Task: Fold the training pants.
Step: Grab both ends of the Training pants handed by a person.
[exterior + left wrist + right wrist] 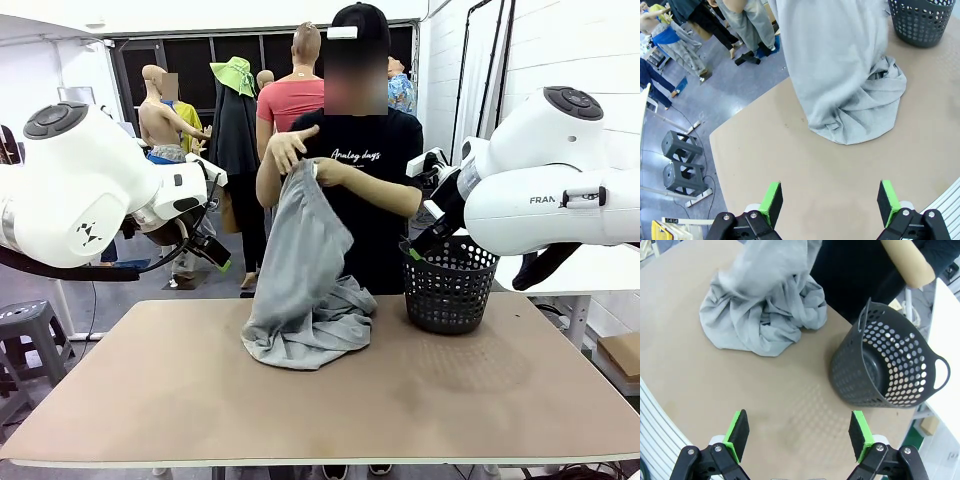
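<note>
Bare tabletop (150, 400) lies nearest, with nothing on its near half. At the far middle sit the training pants (300, 290). Their lower part is heaped in a crumpled mound on the table, and their upper part hangs in a long drape from the person's hands. One hand (290, 148) pinches the top at chest height and the other hand (325, 172) holds the cloth just beside it. Right of the heap, close but not touching, stands a black mesh basket (450, 290).

I judge the cloth to be light, limp jersey. It should sag, bunch and slide on itself, keeping no shape, so it needs spreading flat before any fold will stay. A pinch through a doubled edge would probably hold best, at the waistband corners or the leg cuffs. Which end the person holds I cannot tell.

Both arms are raised and drawn back to the table's sides, wrists tilted down toward the surface. The left gripper (829, 192) hovers over the left part of the table with its green pads spread wide and nothing between them, the pants well ahead of it. The right gripper (799, 430) likewise stands wide apart and holds nothing, aimed at bare table between heap and basket.
</note>
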Available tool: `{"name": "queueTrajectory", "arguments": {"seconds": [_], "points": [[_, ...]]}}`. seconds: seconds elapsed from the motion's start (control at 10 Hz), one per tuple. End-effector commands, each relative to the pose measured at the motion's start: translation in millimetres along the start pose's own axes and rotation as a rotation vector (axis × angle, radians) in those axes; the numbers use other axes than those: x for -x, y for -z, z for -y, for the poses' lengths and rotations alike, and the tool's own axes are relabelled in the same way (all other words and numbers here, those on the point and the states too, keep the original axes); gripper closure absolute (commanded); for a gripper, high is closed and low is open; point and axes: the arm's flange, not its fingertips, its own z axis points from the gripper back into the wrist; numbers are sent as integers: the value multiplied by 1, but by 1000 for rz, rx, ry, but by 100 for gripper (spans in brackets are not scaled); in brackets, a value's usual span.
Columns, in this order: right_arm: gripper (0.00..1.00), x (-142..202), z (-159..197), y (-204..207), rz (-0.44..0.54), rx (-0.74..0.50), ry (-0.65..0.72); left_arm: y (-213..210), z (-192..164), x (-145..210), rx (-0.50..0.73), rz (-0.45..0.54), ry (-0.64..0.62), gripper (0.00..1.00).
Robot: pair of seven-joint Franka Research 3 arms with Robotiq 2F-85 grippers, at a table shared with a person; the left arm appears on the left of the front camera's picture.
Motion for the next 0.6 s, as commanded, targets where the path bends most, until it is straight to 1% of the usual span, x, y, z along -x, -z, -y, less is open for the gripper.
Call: {"name": "queueTrajectory", "arguments": {"seconds": [0.0, 0.5], "points": [[0, -1, 0, 1, 7, 1, 6, 0, -1, 0, -2, -1, 9, 0], [0, -1, 0, 1, 7, 1, 6, 0, -1, 0, -2, -1, 9, 0]]}}
